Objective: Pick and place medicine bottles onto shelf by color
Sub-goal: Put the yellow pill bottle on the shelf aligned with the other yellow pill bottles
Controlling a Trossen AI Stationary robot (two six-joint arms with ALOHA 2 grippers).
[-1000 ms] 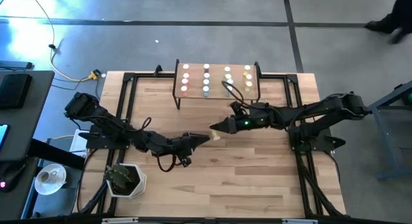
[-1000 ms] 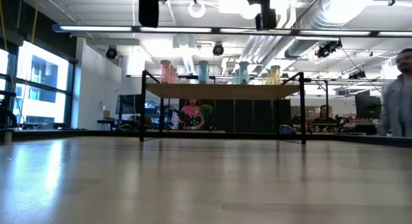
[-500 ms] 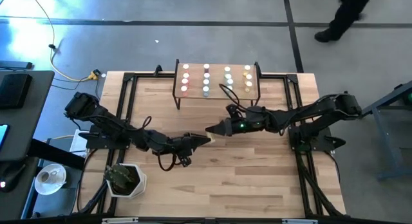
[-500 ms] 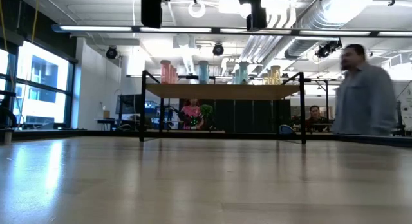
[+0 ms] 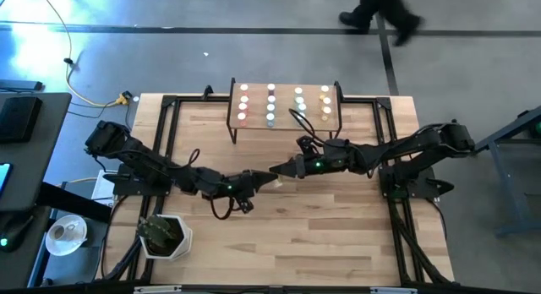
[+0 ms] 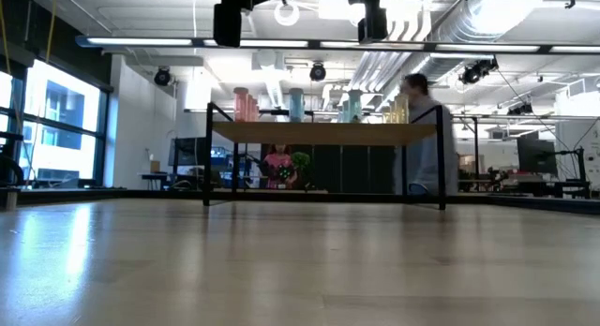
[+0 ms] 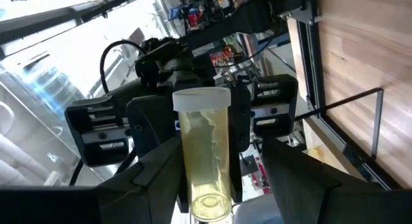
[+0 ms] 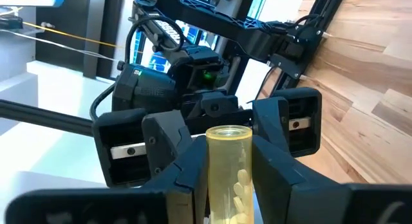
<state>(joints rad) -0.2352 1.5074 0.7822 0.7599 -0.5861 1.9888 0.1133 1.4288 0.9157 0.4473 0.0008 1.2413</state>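
left gripper (image 5: 272, 179): jaws part open around yellow bottle (image 7: 204, 153) | right gripper (image 5: 275, 171): jaws pinching same bottle | location: mid-table (image 5: 338, 235), tips meeting

Over the last second the right tool (image 5: 275, 171) has slid leftward above the bench, away from the shelf end and toward the middle. The left tool (image 5: 272, 180) has barely moved, and the two tips now sit just beside each other where a gap lay before. Beyond the bench, a person (image 6: 424, 134) has crossed from the right edge of the low view to behind the shelf (image 6: 323, 133).
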